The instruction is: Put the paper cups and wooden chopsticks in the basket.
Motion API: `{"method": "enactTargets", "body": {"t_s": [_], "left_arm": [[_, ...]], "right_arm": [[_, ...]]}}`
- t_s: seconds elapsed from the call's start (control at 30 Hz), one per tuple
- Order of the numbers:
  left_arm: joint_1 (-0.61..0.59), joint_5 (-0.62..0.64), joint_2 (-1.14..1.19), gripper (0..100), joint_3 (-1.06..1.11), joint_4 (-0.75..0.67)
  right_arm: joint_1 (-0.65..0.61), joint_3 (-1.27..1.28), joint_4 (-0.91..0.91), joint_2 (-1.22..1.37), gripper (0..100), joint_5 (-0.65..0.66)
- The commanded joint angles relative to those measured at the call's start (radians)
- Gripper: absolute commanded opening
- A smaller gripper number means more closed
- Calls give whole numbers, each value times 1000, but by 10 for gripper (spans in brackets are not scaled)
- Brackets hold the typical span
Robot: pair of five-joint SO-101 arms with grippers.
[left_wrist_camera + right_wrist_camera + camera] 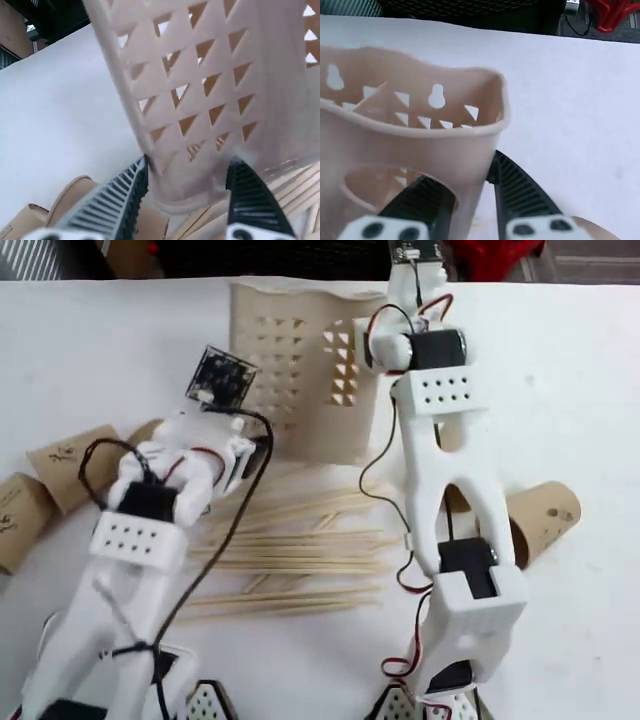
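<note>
So quick rundown, looking down from above: basket [300,370] sits at about 12 o'clock on the white table [120,330], the wall w/ triangle cutouts facing up toward the cam. Wooden chopsticks [300,550] are all loose on the table, a scattered bunch right at the basket's 6 o'clock, between the two arms, none in the basket. Three paper cups [70,465] lie on their sides over at 9 o'clock, close together, and another cup [545,518] lies on its side at 3 o'clock, just beside the right arm. Left gripper [189,169] is down at the basket's 7 o'clock corner w/ fingers spread wide, one each side of that corner, both tips right up against the plastic; can't tell if it's actually squeezing. Right gripper [465,170] is at the basket's 2 o'clock edge, pinching the rim wall, one finger inside and one outside. The left wrist cam also catches a couple of cups and some sticks just under the basket.
</note>
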Motion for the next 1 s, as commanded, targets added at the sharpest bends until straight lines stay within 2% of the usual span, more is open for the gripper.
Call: {"method": "enactTargets", "body": {"t_s": [0.0,0.17,0.33,0.53,0.8,0.97], "left_arm": [[-12,14,73,256,-25,-97],[-61,15,125,256,-23,-161],[-65,15,213,256,-25,-209],[-67,15,286,258,-18,-241],[-59,48,297,257,-17,-241],[-59,49,297,257,-17,-241]], "right_arm": [[-67,-87,41,-28,16,52],[-58,-80,87,-28,17,75],[-28,-40,45,-15,17,75],[-27,175,-81,-81,17,66],[-27,657,-392,-387,17,83],[-51,732,-440,-524,17,137]]}}
